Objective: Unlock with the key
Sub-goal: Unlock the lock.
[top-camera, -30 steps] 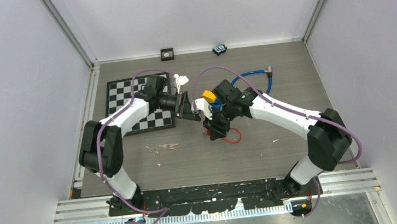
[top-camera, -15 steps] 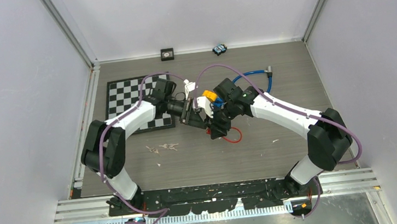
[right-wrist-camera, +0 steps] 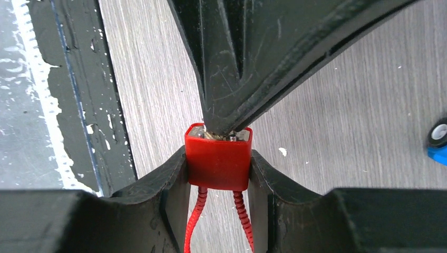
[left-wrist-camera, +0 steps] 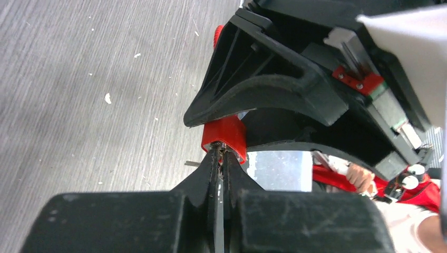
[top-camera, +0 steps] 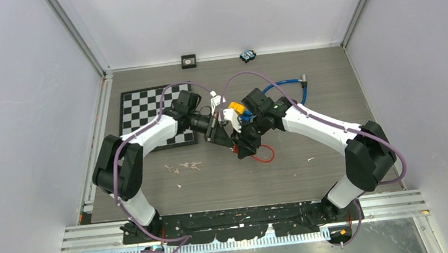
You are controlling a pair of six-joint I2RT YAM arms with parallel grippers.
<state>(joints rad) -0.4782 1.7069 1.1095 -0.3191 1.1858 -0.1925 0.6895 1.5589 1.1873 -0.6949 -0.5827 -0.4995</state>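
Note:
A small red lock (right-wrist-camera: 217, 163) with a red cable loop (right-wrist-camera: 196, 221) sits squeezed between the fingers of my right gripper (right-wrist-camera: 217, 154), above the wood-grain table. My left gripper (left-wrist-camera: 221, 150) reaches in from the left, its tips pressed against the lock's (left-wrist-camera: 225, 134) metal end face. Its jaws are shut on a thin silvery strip, the key (left-wrist-camera: 218, 190), most of which is hidden between the pads. From above, both grippers meet mid-table, the left gripper (top-camera: 224, 137) beside the right gripper (top-camera: 243, 148), with the cable loop (top-camera: 266, 154) hanging below them.
A checkerboard mat (top-camera: 139, 107) lies at the back left under the left arm. A blue cable (top-camera: 292, 86) curls behind the right arm. A small black box (top-camera: 188, 60) and a blue toy (top-camera: 247, 55) sit by the back wall. Scraps (top-camera: 183, 166) lie on the table.
My left gripper has moved a little, from close beside the lock to its face, and its jaws have closed. The right arm has held the lock almost still.

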